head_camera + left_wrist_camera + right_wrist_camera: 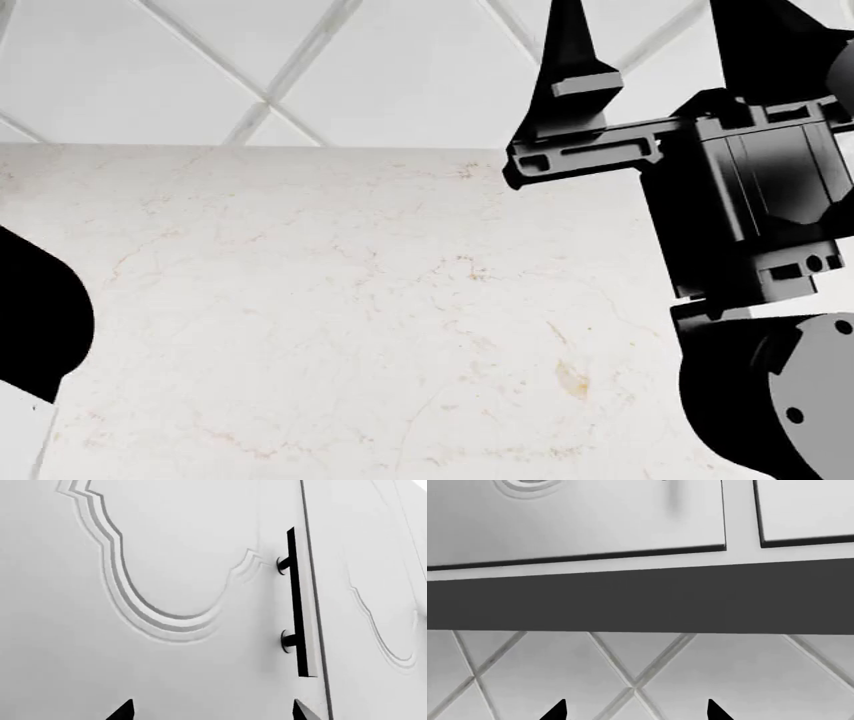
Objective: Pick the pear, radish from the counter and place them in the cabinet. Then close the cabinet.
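Your left gripper (212, 711), open and empty, faces the shut cabinet door's handle (297, 605); right gripper (654, 60) open too; the job is done.

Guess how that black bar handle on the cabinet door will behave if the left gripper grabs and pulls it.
The handle looks like a straight rigid bar on two round standoffs, so probably stiff, no flex. Its smooth, narrow faces might let pads slip. The cabinet door appears shut, flush with the neighbouring panel, so it should swing rather than tip. The left gripper shows only fingertips, nothing between them.

White marble-look counter (334, 320), faint beige veins, meeting diamond-tiled wall (267, 60)
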You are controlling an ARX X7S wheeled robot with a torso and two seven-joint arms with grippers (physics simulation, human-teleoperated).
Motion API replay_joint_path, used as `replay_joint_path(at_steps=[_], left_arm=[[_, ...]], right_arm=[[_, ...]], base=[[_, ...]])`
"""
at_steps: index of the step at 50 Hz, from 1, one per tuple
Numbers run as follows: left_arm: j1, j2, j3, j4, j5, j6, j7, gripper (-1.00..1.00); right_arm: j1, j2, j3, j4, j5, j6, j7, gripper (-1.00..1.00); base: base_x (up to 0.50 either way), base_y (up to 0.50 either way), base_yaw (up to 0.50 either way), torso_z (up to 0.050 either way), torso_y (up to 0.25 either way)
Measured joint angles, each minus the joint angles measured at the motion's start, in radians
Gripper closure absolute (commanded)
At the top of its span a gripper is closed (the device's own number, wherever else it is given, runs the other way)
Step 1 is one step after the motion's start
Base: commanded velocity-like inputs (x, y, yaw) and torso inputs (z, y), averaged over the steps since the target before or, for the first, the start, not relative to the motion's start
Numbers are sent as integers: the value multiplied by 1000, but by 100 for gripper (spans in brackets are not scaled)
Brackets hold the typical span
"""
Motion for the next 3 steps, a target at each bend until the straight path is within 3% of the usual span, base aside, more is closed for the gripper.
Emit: replay_joint_path(at_steps=[3], left_arm=[[34, -8, -5, 37, -33, -3, -32, -100]], right_arm=[[1, -1, -1, -3, 2, -1, 2, -100]], base=[[0, 0, 0, 0, 0]])
